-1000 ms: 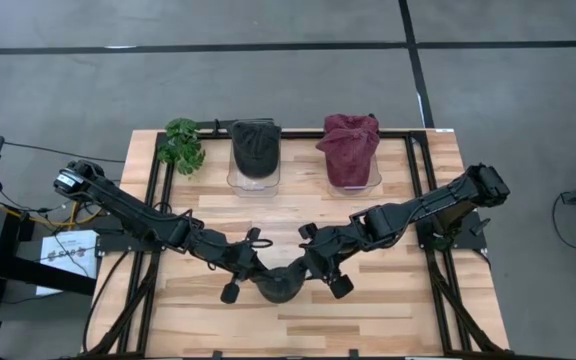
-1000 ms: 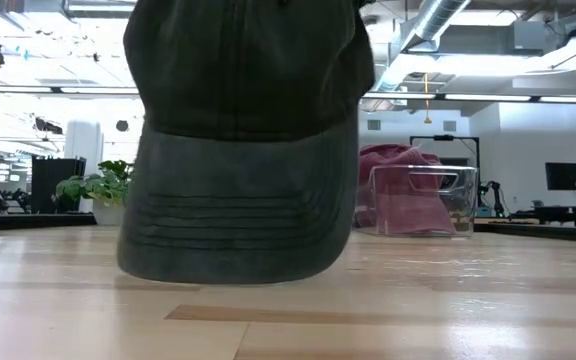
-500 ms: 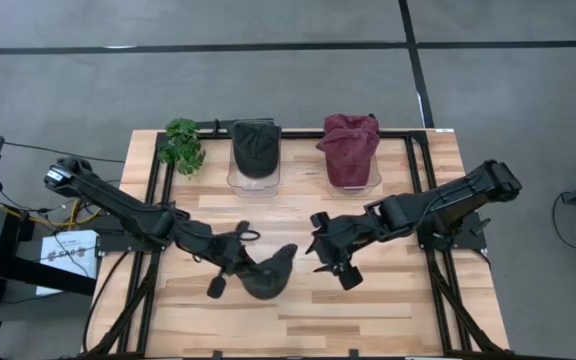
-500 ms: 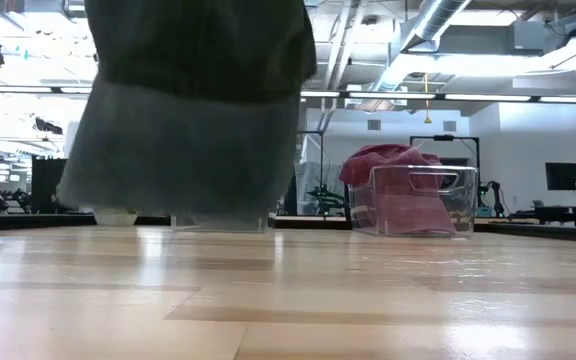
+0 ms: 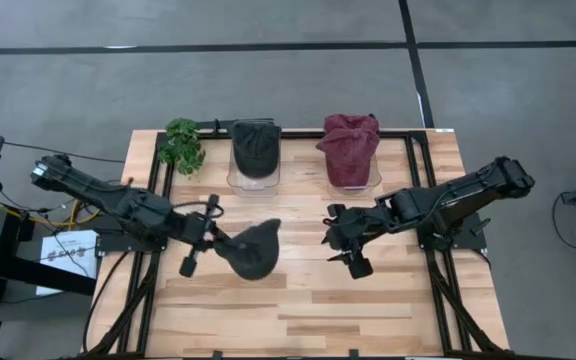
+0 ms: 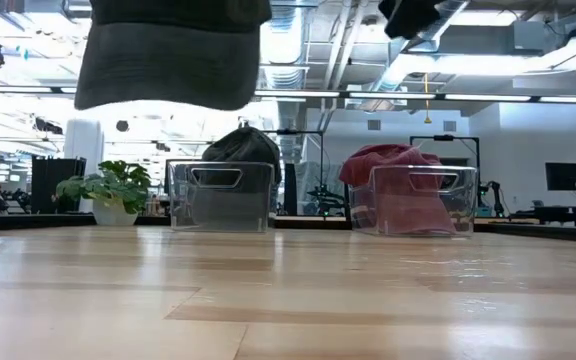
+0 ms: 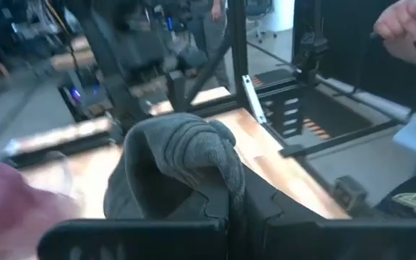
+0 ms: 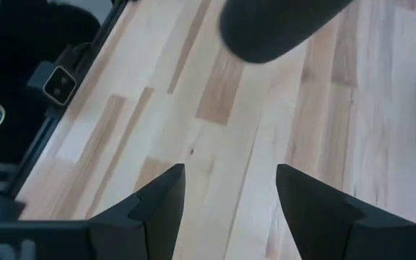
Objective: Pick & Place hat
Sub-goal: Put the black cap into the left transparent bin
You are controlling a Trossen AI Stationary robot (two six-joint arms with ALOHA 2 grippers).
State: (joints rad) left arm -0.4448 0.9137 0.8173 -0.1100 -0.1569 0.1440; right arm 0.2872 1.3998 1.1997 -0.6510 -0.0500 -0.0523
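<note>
Hat point(image 5: 252, 249) clamped in left hand point(image 5: 211, 238) above table point(image 5: 298, 310); right hand point(image 5: 343, 240) apart, bins point(image 5: 253, 178) behind

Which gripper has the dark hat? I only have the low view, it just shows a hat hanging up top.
Observer: The left gripper, shut on the dark hat.
Operator: Where's the right one?
Observer: The right gripper is open and empty, apart from the hat, over bare wood.
Operator: Bins free?
Observer: No. From above, the left bin holds a dark hat already, the right bin a maroon one.
</note>
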